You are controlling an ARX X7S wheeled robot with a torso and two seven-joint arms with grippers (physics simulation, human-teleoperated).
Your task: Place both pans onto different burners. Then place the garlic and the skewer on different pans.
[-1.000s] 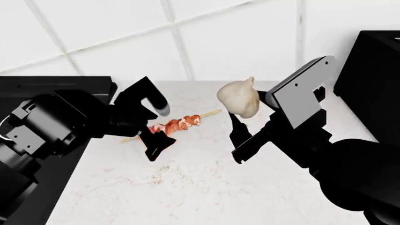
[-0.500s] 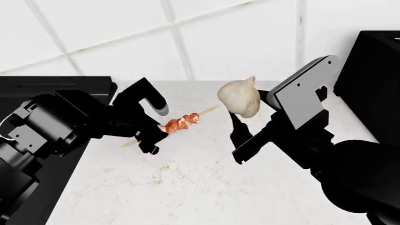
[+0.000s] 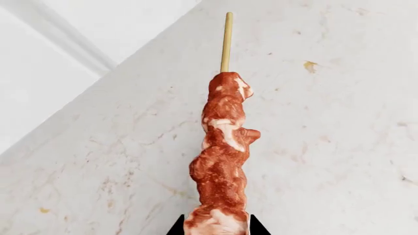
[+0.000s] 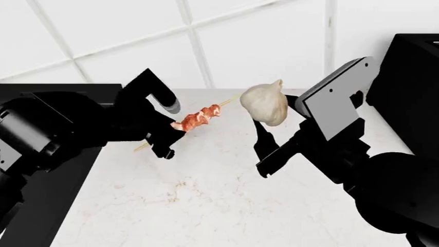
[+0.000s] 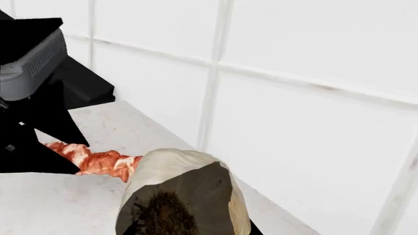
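Left pincer point(image 4: 164, 135): clenching the skewer point(image 4: 199, 118) at its meat end, lifting clear of the surface point(image 4: 205, 195).
Right pincer point(image 4: 264, 149): gripping the garlic point(image 4: 266, 105), just beside the skewer's tip.
Skewer axis: running from the left pincer toward the garlic, bare stick tip tilting upward.
Handling: judging it best keeping grip firm and level, steering the tip away from the garlic.
Pans: not showing.

Premises: a simulated kitchen. Evidence: white tiled wall point(image 4: 205, 41) behind a pale marble-look countertop point(image 4: 205, 206), with a flat black surface point(image 4: 41, 206) adjoining the countertop's left edge.
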